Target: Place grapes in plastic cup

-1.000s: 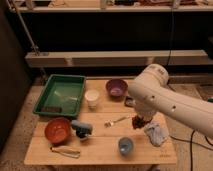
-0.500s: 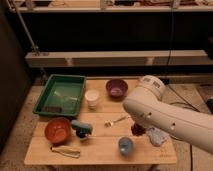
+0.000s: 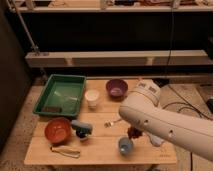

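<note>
Scrub brush between orange bowl (image 3: 57,130) and plastic cup (image 3: 125,145); arm-hidden tool (image 3: 134,133) just beside cup.

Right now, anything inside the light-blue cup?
The cup looks empty as far as its inside shows. The grapes hang beside it, by the gripper, which the arm hides.

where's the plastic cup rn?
Front right of the table: the plastic cup sits near the front edge, just below the grapes and the mostly hidden end effector.
</note>
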{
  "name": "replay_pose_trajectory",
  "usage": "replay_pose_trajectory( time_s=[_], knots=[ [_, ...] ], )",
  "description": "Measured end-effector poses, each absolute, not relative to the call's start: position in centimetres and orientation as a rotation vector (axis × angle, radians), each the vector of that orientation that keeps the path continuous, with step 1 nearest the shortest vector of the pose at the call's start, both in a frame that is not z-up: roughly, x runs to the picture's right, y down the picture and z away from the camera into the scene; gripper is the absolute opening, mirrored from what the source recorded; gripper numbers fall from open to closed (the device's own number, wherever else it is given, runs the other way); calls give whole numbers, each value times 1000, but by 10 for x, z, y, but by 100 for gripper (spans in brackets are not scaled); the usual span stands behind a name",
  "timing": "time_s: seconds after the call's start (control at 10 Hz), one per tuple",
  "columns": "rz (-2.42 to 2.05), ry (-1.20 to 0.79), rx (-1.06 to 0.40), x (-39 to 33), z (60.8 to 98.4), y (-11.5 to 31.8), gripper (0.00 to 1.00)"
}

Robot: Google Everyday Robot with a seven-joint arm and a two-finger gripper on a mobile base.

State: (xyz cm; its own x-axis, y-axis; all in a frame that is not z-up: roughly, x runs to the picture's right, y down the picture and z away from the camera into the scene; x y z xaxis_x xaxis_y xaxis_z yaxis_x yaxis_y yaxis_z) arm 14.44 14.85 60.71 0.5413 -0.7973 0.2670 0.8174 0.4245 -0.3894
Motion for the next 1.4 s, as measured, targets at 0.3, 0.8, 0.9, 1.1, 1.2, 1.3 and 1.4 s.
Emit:
replay_pose_trajectory(
  time_s=[0.3,0.8,0.9,1.1,1.2,1.3,1.4],
  knots=[
    [-1042,-47,-505,133,605,153,0],
    [-1085,-61,-512,117,614,168,0],
    [-1093,-65,-520,114,619,173,0],
    [-1102,-75,-538,110,627,181,0],
    [-1101,-83,-550,110,632,186,0],
    [-1097,-92,-561,110,636,189,0],
    [-1092,-98,-567,111,638,190,0]
  ],
)
